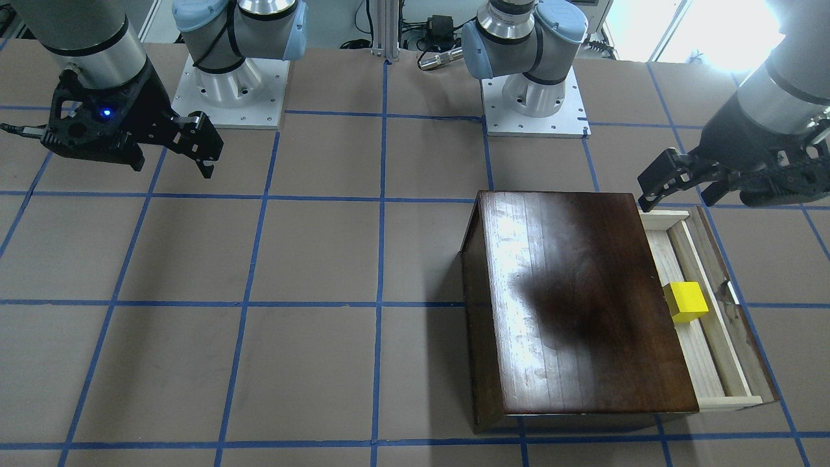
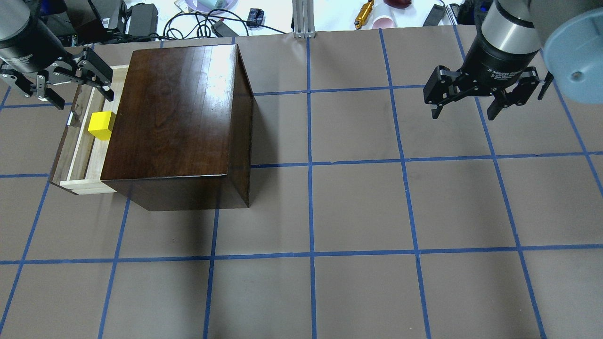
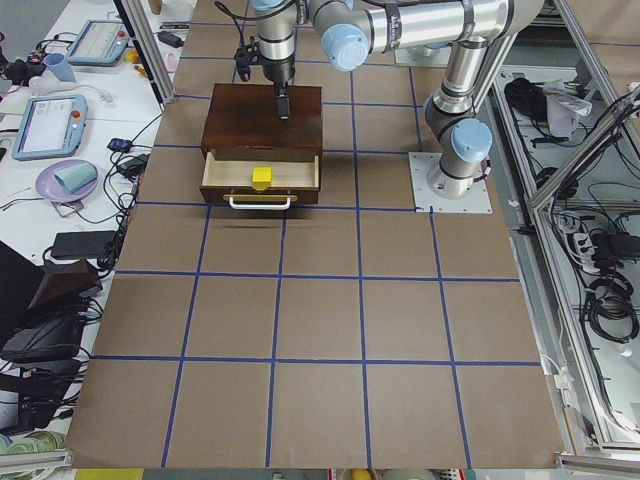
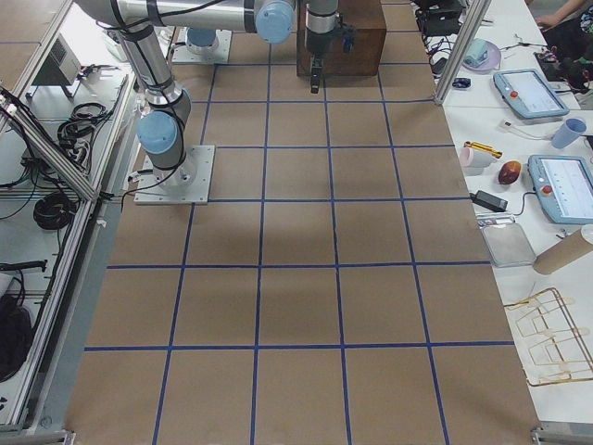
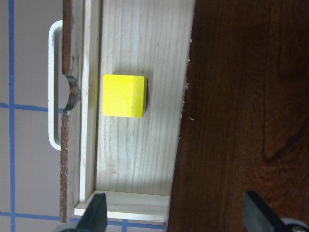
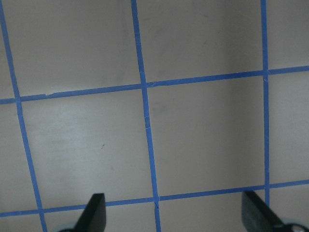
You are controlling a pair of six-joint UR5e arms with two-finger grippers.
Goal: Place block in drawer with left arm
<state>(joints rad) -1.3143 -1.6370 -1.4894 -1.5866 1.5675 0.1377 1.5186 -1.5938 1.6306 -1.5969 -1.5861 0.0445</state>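
Note:
The yellow block [image 2: 101, 124] lies inside the pulled-out pale wood drawer [image 2: 85, 150] of the dark-brown cabinet [image 2: 174, 108]. It also shows in the front view [image 1: 687, 299], the left side view [image 3: 262, 177] and the left wrist view [image 5: 123, 95], resting flat on the drawer floor [image 5: 140, 154]. My left gripper [image 2: 84, 100] hovers open and empty above the drawer's far end, apart from the block; it also shows in the front view [image 1: 675, 194]. My right gripper [image 2: 464, 113] is open and empty over bare table, far from the cabinet.
The drawer's metal handle [image 5: 52, 87] sticks out toward the table's left end. The cabinet top [image 1: 570, 298] stands high beside the drawer. The tabletop [image 6: 193, 135] is brown with blue tape lines. Cables and clutter lie beyond the table's far edge [image 2: 198, 19].

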